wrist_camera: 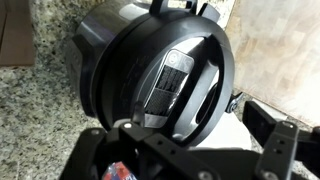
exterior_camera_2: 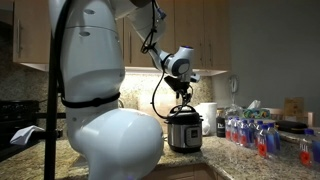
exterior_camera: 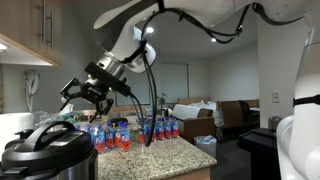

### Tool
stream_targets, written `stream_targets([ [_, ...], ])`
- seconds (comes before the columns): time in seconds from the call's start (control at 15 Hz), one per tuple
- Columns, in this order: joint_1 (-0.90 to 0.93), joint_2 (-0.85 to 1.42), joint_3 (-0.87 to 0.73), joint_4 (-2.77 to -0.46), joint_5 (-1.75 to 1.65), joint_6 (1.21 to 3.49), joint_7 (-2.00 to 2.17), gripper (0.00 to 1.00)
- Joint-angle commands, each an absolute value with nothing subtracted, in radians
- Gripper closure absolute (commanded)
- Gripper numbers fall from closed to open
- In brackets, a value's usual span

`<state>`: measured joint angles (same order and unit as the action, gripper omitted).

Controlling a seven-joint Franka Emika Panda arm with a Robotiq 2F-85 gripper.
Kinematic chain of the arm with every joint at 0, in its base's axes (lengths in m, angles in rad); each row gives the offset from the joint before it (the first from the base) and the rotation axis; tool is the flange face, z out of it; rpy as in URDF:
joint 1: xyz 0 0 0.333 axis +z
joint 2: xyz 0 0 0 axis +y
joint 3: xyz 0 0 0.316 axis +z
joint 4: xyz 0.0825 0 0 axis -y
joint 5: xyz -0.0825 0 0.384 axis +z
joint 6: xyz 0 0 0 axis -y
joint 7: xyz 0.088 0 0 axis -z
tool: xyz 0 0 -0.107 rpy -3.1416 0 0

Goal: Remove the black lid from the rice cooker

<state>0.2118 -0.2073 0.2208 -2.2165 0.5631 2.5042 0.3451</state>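
One arm in play. Its gripper (exterior_camera_2: 182,96) hangs above the rice cooker (exterior_camera_2: 184,132), apart from it, with clear air between in both exterior views. The fingers (wrist_camera: 278,150) are spread wide and hold nothing. In the wrist view they enter at the lower edge, one to each side.

The black lid (wrist_camera: 205,95) sits level on the cooker, its edge meeting the cooker's black rim all round. Not yet touched.

The lid's raised central handle (wrist_camera: 168,82) lies below the gripper. In an exterior view the gripper (exterior_camera: 84,97) looks set off from the cooker's centre, toward the bottle side. The handle is an elongated bar running on a diagonal across the lid. We judge the finger gap is not yet square across it. Some wrist turn and a small shift toward centre look needed before descent.

Room: the cooker stands on a granite counter (wrist_camera: 30,120). Small bottles (exterior_camera: 120,135) cluster near the cooker, and a white paper towel roll stands just beside it on that same side. Wall cabinets (exterior_camera: 30,30) hang above the cooker's level; how near they come to the lift path we cannot tell. Our judgement is that straight up is the safest exit, since sideways drag risks hitting the bottles.
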Motion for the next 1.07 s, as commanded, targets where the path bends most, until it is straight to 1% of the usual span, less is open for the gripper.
stream_targets([
  [0.0, 0.261, -0.108, 0.234, -2.151, 0.657, 2.588, 0.308, 0.0],
  [0.2, 0.287, -0.067, 0.247, -2.103, 0.725, 2.618, 0.269, 0.0],
  [0.53, 0.292, 0.019, 0.263, -2.018, 0.739, 2.611, 0.246, 0.0],
  [1.0, 0.275, 0.065, 0.261, -2.021, 0.728, 2.657, 0.18, 0.0],
])
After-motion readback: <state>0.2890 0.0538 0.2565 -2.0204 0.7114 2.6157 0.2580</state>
